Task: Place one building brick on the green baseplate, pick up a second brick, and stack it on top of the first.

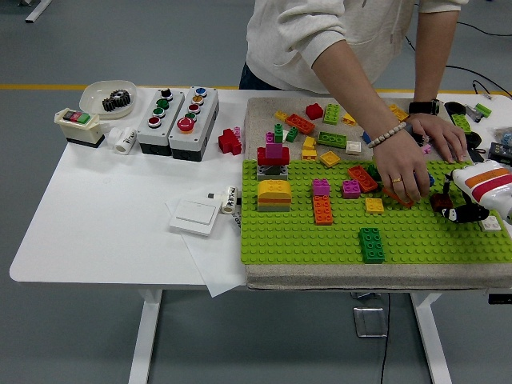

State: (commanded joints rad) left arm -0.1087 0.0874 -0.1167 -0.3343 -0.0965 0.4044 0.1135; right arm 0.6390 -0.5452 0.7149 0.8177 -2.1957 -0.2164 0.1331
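The robot's right hand (453, 210) comes in from the right edge and rests low over the green baseplate (320, 240), its dark fingers curled around something dark red — probably a brick, though the view is too small to be sure. The left arm is out of view.

A person stands at the far side of the table (104, 216). One of the person's hands (406, 174) reaches down onto the baseplate and covers an orange brick (394, 196), just beside the robot's hand; the other hand (440, 136) lies flat among the loose bricks beyond the plate.

On the baseplate sit a dark green brick (371, 244) near the front edge, an orange stack (323, 210), a yellow brick (374, 205) and a yellow domed piece (274, 194) — all apart from one another.
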